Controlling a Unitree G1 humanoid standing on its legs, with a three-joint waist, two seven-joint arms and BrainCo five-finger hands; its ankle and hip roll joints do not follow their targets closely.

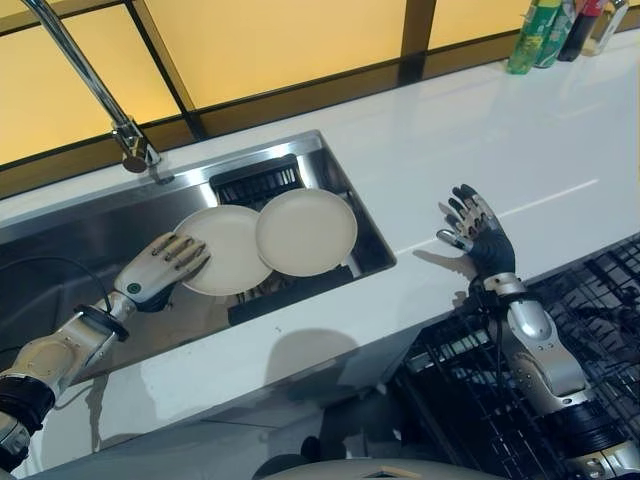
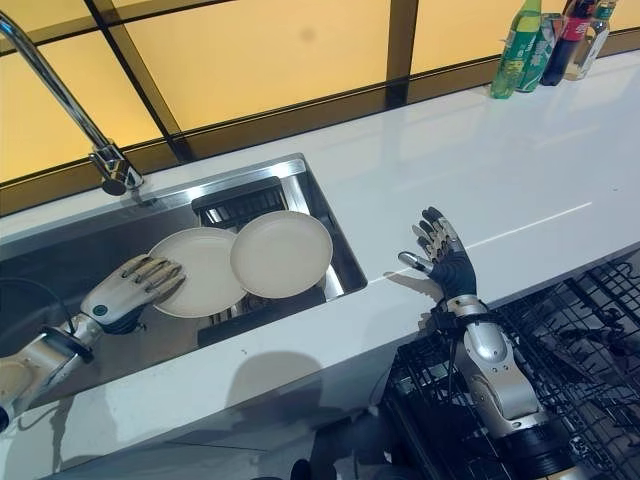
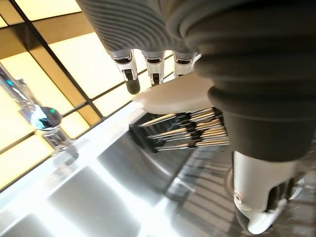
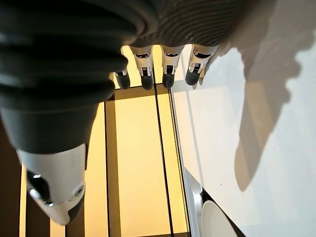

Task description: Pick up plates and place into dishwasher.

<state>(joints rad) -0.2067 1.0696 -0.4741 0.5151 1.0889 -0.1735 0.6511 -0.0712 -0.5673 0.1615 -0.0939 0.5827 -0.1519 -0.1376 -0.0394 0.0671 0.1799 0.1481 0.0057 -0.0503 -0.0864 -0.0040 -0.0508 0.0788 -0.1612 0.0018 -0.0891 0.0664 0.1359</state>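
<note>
Two cream plates lie in the steel sink point(image 1: 60, 245), leaning on a black rack. The right plate point(image 1: 307, 231) overlaps the left plate point(image 1: 226, 250). My left hand point(image 1: 160, 268) is down in the sink, its straight fingers moving over the left plate's left rim; the same plate point(image 3: 173, 94) shows past the fingertips in the left wrist view. My right hand point(image 1: 478, 232) hovers open above the white counter point(image 1: 520, 140), right of the sink, holding nothing. The dishwasher's black wire rack point(image 1: 590, 300) stands open at the lower right, below the counter edge.
A chrome faucet point(image 1: 95, 90) arches over the sink's back left. Several bottles point(image 1: 545, 30) stand at the counter's far right corner. Yellow glass panels with dark frames run behind the counter.
</note>
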